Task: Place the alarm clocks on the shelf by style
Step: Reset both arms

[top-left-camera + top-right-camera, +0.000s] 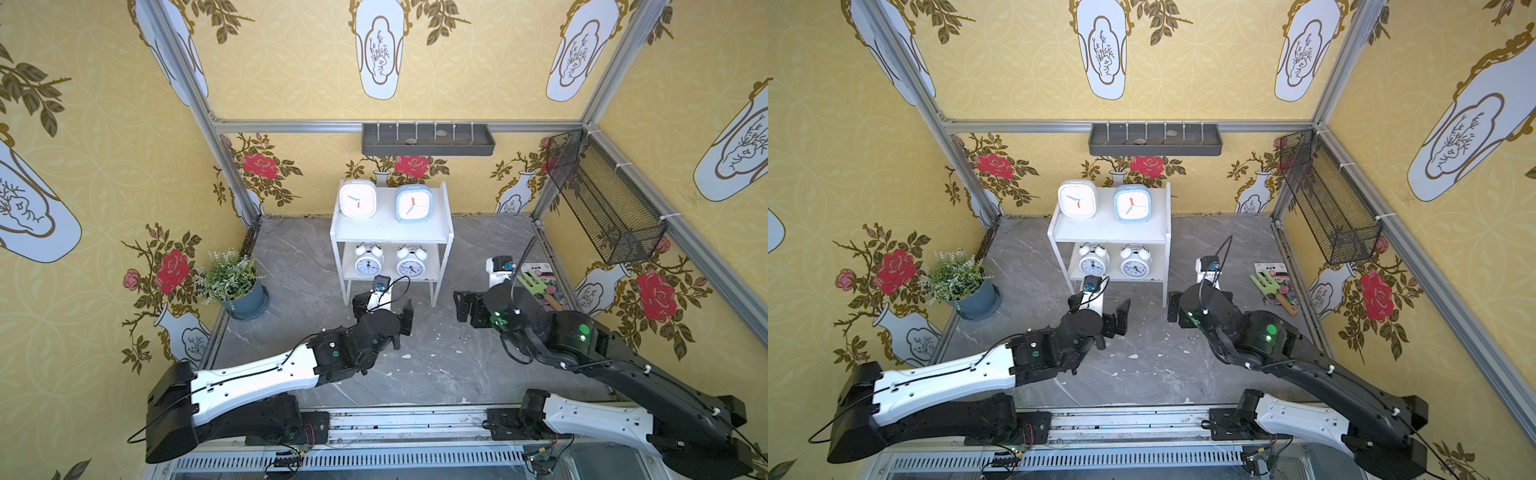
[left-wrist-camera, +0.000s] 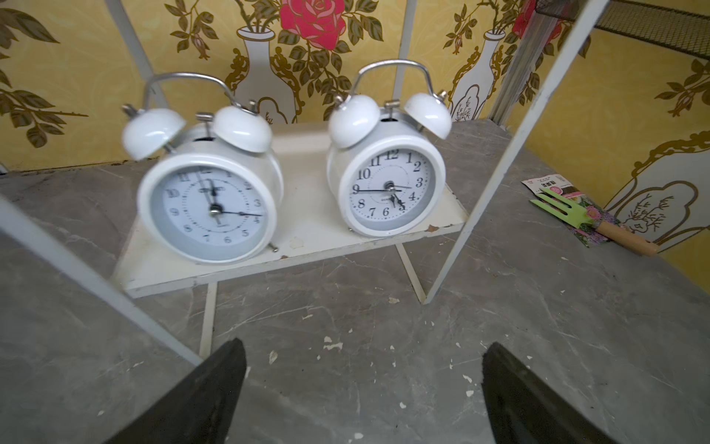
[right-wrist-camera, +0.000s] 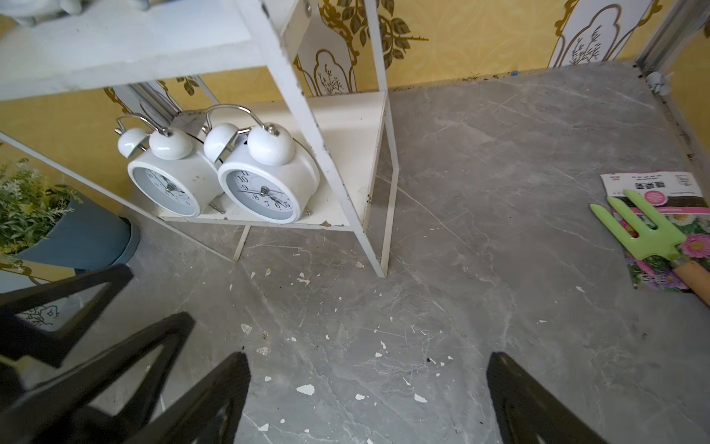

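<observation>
The white two-tier shelf (image 1: 390,232) stands at the back middle of the grey floor in both top views. A white rounded-square alarm clock (image 1: 358,198) and a light blue one (image 1: 413,203) stand upright on its top board. Two white twin-bell clocks (image 2: 209,209) (image 2: 388,188) stand side by side on the lower board, faces forward. My left gripper (image 1: 383,302) hovers open just in front of the lower board, holding nothing (image 2: 365,346). Off the shelf's front right leg, my right gripper (image 1: 1198,301) is also open and empty (image 3: 369,357).
A potted plant (image 1: 230,276) stands at the left wall. By the right wall, a green garden fork (image 3: 645,234) lies on a seed packet (image 3: 653,184). A grey wall tray (image 1: 428,139) and a black mesh basket (image 1: 602,199) hang above. White flecks dot the floor.
</observation>
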You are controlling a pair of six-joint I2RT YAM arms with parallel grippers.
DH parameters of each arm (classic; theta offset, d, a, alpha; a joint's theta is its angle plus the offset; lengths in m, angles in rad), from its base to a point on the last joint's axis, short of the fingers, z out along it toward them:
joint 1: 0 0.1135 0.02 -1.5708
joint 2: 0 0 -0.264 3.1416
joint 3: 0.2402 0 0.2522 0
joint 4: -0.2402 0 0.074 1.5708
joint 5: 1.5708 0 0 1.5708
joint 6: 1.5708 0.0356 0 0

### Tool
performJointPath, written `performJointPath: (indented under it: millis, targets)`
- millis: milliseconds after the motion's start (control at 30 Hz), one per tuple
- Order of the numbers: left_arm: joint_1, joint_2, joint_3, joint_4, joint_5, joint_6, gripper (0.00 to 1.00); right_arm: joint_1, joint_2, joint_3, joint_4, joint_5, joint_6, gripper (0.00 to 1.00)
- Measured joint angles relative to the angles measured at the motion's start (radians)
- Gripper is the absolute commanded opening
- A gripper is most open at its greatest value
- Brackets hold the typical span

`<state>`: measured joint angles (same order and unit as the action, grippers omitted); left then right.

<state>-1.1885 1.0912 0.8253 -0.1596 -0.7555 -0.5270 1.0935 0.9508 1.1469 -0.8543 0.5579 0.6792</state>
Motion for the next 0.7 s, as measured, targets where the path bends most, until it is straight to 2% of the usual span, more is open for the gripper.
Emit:
performJointPath:
  millis: [100,233,333,433,533,600,700]
  targets:
    - [0.0,-0.112,0.078,-0.218,-0.036,-0.064,0.99,-0.041,0.01,0.0,0.037,-0.016,-0.012,0.98]
    - [0.01,-0.288,0.161,-0.539,-0.159,-0.203,0.99,-0.154,-0.003,-0.006,0.103,-0.066,-0.047,0.98]
    - [0.096,-0.409,0.189,-0.694,-0.239,-0.262,0.99,-0.258,-0.008,-0.02,0.151,-0.122,-0.056,0.98]
    - [0.309,-0.471,0.182,-0.707,-0.238,-0.16,0.99,-0.343,-0.032,-0.084,0.218,-0.143,-0.055,0.98]
    - [0.615,-0.45,0.171,-0.64,-0.167,-0.013,0.99,-0.401,-0.08,-0.182,0.304,-0.134,-0.066,0.98]
    - [0.845,-0.391,0.166,-0.585,-0.052,0.053,0.99,-0.429,-0.101,-0.253,0.375,-0.113,-0.095,0.98]
    - [1.07,-0.283,0.142,-0.497,0.102,0.095,0.99,-0.435,-0.101,-0.342,0.484,-0.051,-0.133,0.98]
